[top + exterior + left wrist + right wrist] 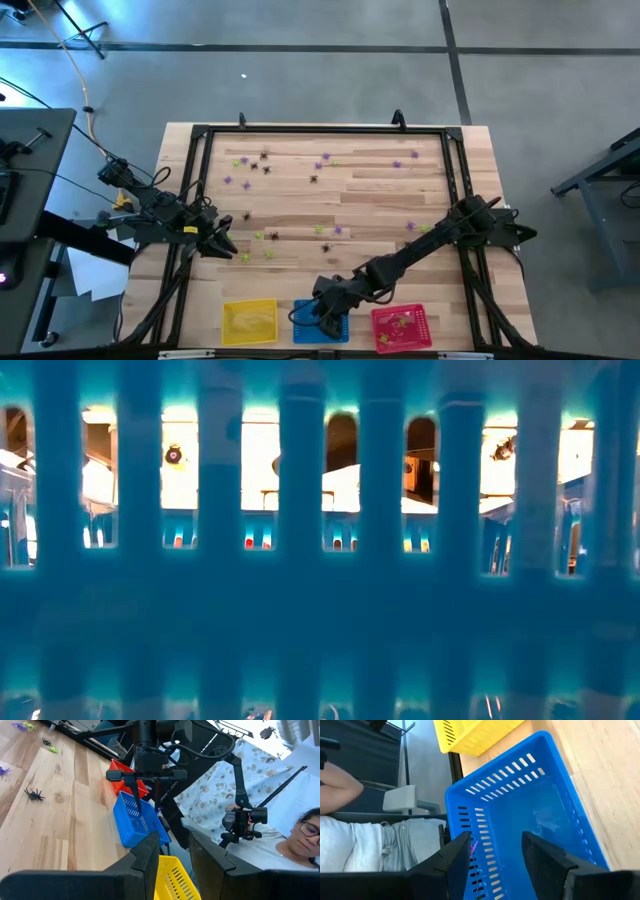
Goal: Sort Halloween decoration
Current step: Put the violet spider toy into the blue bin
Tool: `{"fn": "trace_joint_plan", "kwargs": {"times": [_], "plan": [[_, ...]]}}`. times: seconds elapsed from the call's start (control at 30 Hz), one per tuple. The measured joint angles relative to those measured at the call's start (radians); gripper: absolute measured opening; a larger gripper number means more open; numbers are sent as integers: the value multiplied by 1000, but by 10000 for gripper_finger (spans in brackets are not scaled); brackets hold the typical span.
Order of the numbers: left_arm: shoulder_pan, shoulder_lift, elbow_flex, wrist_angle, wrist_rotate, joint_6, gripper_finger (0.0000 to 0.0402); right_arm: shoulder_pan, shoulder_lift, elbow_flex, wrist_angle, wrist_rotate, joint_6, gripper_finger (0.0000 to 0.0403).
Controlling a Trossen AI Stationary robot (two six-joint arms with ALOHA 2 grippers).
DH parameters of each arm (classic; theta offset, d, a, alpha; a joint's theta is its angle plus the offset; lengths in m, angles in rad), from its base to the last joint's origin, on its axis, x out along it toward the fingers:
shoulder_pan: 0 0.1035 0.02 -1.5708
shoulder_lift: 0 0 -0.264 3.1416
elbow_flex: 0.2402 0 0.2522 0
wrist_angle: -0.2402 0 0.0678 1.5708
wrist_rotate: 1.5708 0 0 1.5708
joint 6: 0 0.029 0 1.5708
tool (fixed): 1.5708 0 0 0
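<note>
High view: the right gripper (328, 318) reaches down over the blue basket (302, 322), which sits between the yellow basket (249, 321) and the red basket (401, 328) at the table's (380, 200) near edge. The left gripper (222, 244) waits raised near the table's left side. The Halloween decoration (313, 179) lies scattered across the far and middle boards, well apart from the baskets.

Low view: blue basket mesh fills the frame; nothing else can be told.

Left wrist view: its own fingers stand partly apart with nothing between them. Farther off, the right gripper's fingers point down into the blue basket. A black spider (34, 795) lies on the wood. A person (300, 837) sits beyond the table.

Right wrist view: jaws apart over the blue basket's inside; a purple trinket (472, 848) shows beside one finger, near the basket wall.

Step in hand: judged a drop of a purple piece into the blue basket.

Next move: probably lifting clear, then fetching another trinket matched by colour.
</note>
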Motion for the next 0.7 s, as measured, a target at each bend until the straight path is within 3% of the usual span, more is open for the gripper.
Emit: {"fn": "trace_joint_plan", "kwargs": {"times": [0.37, 0.47, 0.6, 0.7], "plan": [[0, 0, 0, 9, -50, 13, 94, 0, 0, 0, -5, 0, 0, 172], [0, 0, 0, 26, -171, 124, 94, -1, 0, 0, -8, -6, -28, 172], [0, 0, 0, 74, -386, 179, 94, -1, 0, 0, -8, -10, -71, 172], [0, 0, 0, 85, -482, 210, 94, -1, 0, 0, -8, -10, -71, 172]]}}
